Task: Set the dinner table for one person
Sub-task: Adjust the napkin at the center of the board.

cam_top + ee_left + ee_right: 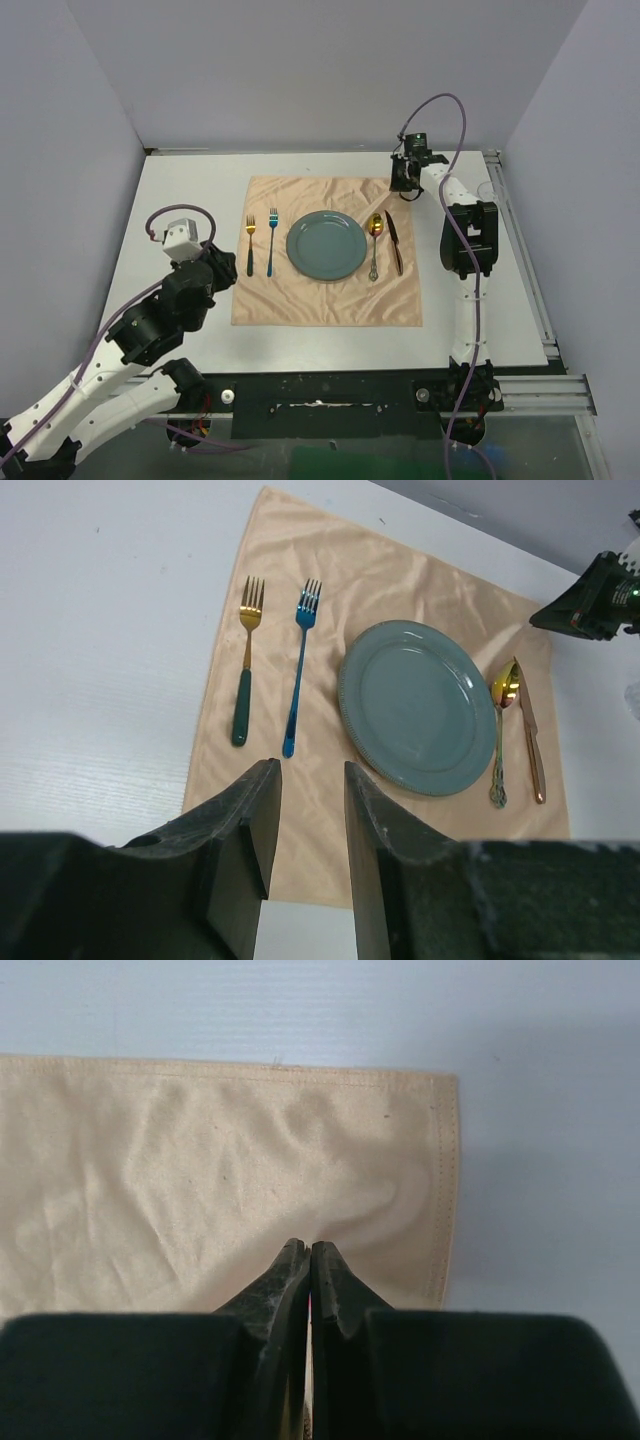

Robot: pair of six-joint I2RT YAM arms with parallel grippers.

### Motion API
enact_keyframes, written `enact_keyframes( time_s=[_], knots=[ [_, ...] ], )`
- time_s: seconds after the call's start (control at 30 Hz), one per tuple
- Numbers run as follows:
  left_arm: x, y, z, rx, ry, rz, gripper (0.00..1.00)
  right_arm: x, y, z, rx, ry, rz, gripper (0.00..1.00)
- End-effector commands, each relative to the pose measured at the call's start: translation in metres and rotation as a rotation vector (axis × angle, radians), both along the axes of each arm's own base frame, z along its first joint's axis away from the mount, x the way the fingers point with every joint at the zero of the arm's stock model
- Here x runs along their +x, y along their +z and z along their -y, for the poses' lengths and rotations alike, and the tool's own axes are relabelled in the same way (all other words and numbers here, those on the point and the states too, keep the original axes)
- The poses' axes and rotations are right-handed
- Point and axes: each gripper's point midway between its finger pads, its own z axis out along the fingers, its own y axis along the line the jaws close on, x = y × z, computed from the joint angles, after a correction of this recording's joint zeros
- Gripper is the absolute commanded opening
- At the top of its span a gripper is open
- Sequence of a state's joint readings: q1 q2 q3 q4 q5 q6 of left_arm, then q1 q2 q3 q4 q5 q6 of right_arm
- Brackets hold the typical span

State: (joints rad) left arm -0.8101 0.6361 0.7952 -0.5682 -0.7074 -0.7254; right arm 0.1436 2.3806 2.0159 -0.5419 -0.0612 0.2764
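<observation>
The white dinner table point(190, 190) carries a peach cloth point(330, 300) with a grey-green plate point(327, 245) at its middle. Left of the plate lie a gold fork with a dark green handle point(250, 245) and a blue fork point(271, 240). To the plate's right are a gold spoon point(375, 240) and a copper knife point(394, 243). My right gripper point(308, 1248) is down at the cloth's far right corner point(440, 1160), shut, with cloth folds rising into its tips. My left gripper point(312, 770) hovers open and empty over the cloth's near left edge.
A clear glass point(487, 190) stands by the right aluminium rail point(520, 260), just beyond the right arm point(468, 240). Grey walls close in the far side and both flanks. Bare white tabletop point(90, 660) lies left of the cloth.
</observation>
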Motion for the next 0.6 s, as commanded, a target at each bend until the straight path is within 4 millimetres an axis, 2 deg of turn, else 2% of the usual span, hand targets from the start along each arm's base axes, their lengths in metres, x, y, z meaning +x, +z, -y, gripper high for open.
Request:
enact_keyframes(
  time_s=[0.0, 0.23, 0.57],
  knots=[
    [0.005, 0.003, 0.001, 0.007, 0.019, 0.004, 0.29, 0.024, 0.032, 0.006, 0.005, -0.025, 0.106, 0.0],
    [0.007, 0.001, 0.004, 0.018, 0.012, -0.007, 0.3, 0.028, 0.02, 0.009, 0.012, -0.03, 0.085, 0.01],
    [-0.001, 0.009, -0.01, 0.007, 0.041, 0.012, 0.3, 0.032, 0.003, 0.008, 0.042, -0.04, 0.064, 0.02]
  ],
)
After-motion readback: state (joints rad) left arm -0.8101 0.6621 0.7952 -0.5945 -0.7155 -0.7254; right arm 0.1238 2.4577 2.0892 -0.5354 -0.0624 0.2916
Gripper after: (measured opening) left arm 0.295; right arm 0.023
